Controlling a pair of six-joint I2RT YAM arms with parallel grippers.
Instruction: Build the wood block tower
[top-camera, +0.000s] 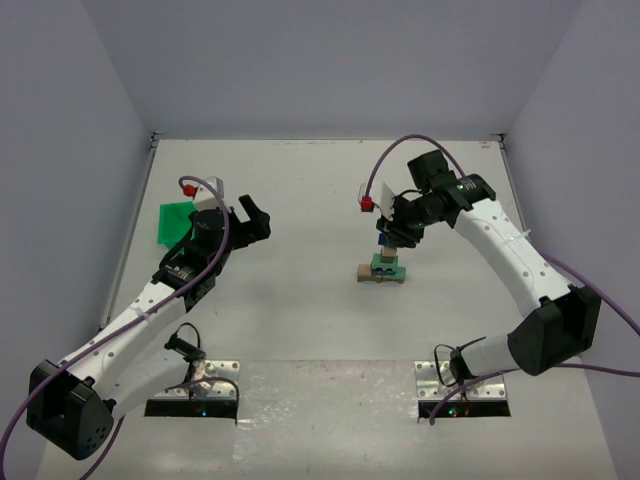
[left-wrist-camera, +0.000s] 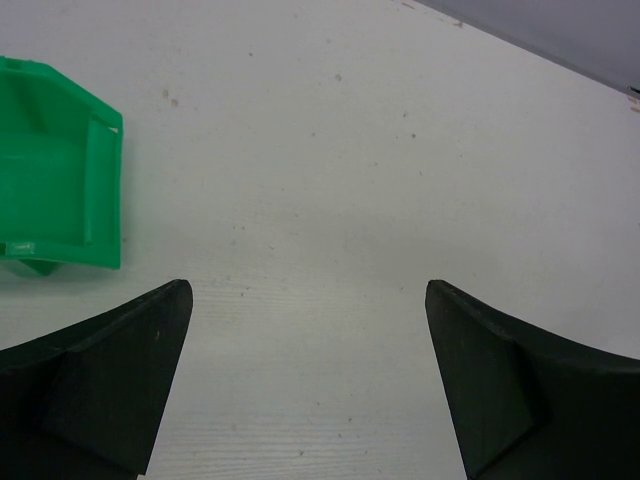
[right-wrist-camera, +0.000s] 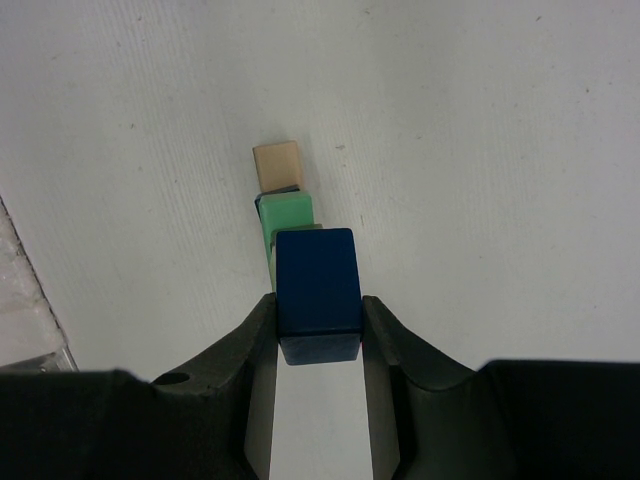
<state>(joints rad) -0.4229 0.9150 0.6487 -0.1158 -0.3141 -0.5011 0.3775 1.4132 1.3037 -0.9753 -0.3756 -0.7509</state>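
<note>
The wood block tower (top-camera: 382, 268) stands mid-table: a tan and a green block at the base with a green block on them. My right gripper (top-camera: 390, 240) is just above it and is shut on a dark blue block (right-wrist-camera: 317, 288). In the right wrist view the blue block sits over the green block (right-wrist-camera: 285, 212), with a tan bar end (right-wrist-camera: 277, 166) showing beyond. Whether the blue block touches the tower I cannot tell. My left gripper (top-camera: 252, 222) is open and empty, well to the left of the tower; its fingers (left-wrist-camera: 120, 380) frame bare table.
A green plastic bin (top-camera: 176, 222) lies at the left, beside the left gripper, and shows in the left wrist view (left-wrist-camera: 55, 180). Two metal base plates (top-camera: 195, 398) sit at the near edge. Grey walls close in the table.
</note>
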